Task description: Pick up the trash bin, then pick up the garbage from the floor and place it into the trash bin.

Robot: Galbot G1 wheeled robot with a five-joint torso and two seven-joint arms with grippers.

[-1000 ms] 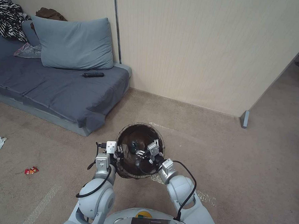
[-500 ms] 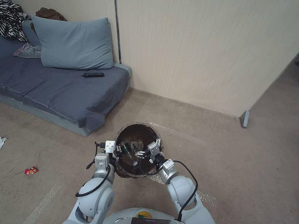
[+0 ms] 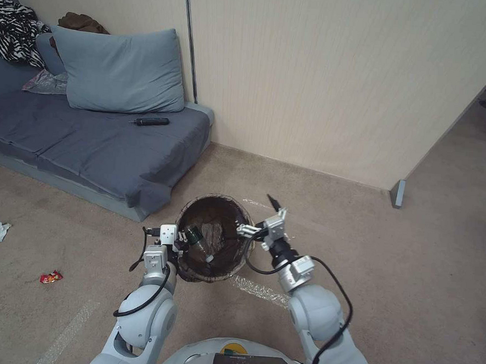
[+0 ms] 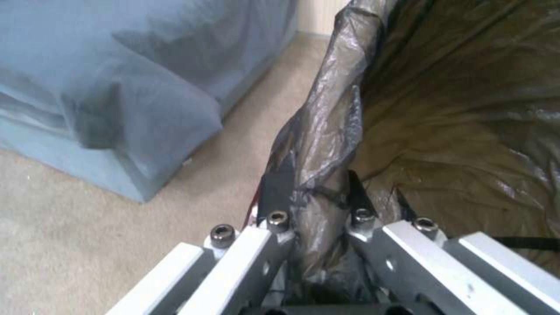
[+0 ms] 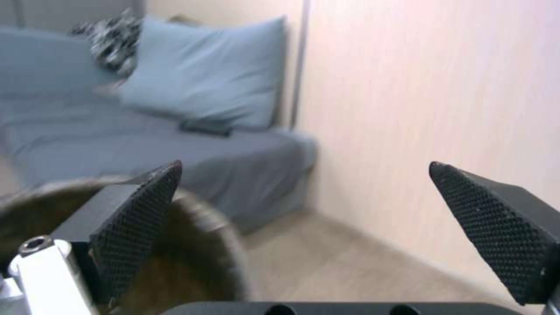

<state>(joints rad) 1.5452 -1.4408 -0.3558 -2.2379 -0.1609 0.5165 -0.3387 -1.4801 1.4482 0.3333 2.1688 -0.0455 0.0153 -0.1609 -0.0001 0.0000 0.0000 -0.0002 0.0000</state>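
Head view: the trash bin (image 3: 212, 246) sat at lower centre, a bottle (image 3: 196, 240) inside. Left wrist view: the left gripper (image 4: 315, 192) clamped the bin's bagged rim. Right wrist view: the right gripper (image 5: 303, 227) was spread wide, empty, beside the bin.

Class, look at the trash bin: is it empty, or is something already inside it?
Not empty. The trash bin holds a clear green-labelled bottle and crumpled paper on its dark liner.
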